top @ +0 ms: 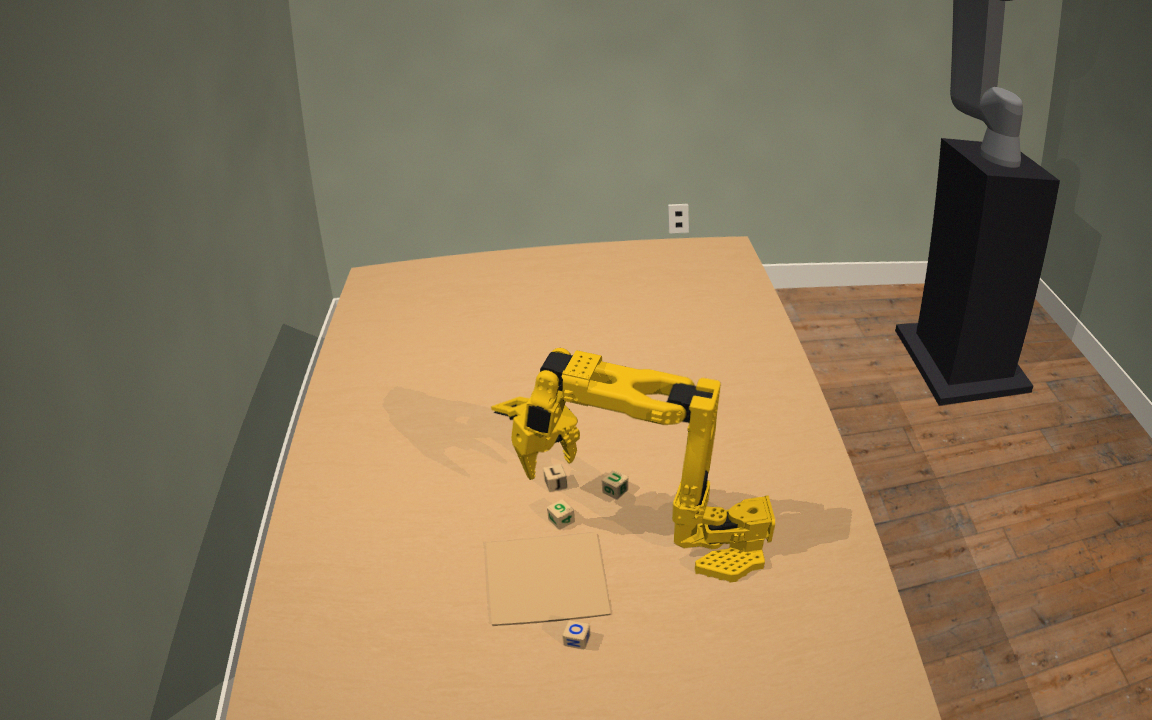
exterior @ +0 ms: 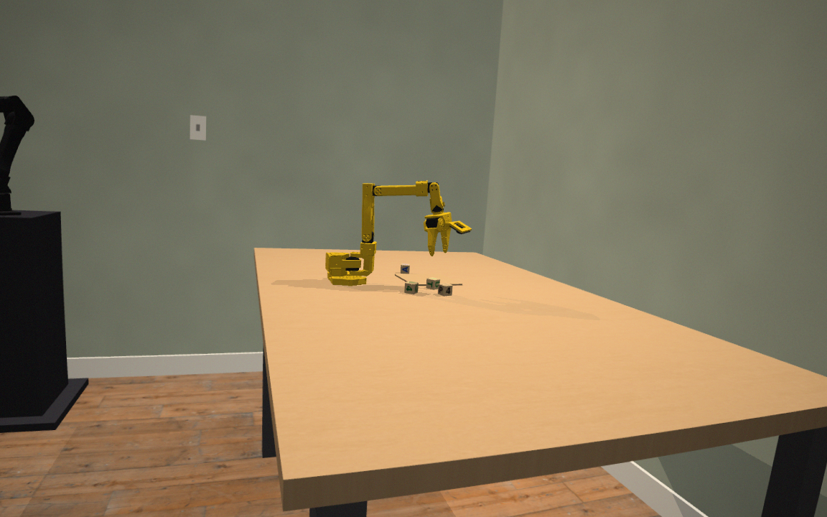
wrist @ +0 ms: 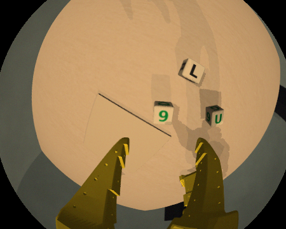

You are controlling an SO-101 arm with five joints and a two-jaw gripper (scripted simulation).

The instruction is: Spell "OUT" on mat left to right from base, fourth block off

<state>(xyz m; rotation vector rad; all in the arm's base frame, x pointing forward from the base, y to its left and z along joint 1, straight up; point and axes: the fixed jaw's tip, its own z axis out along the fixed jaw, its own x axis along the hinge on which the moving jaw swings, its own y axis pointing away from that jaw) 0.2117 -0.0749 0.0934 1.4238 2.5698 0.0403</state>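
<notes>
My gripper (top: 550,467) (exterior: 438,252) (wrist: 163,140) is open and empty, pointing down above the table near the blocks. The block with a black L on top (top: 554,477) (exterior: 444,289) (wrist: 191,71) lies farthest from the mat (top: 544,582) (wrist: 108,127). The block with a green 9 on top (top: 560,514) (exterior: 432,283) (wrist: 163,114) lies just off the mat; one side seems to show T. The block with a green U on top (top: 615,484) (exterior: 410,288) (wrist: 214,116) lies nearer the base. The block with a blue O on top (top: 576,634) (exterior: 405,268) lies beyond the mat's opposite edge.
The robot's yellow base (top: 732,528) (exterior: 347,266) stands on the wooden table (top: 383,555) (exterior: 500,385), to the right of the mat in the top view. A second arm on a black pedestal (top: 983,268) (exterior: 5,308) stands away from the table.
</notes>
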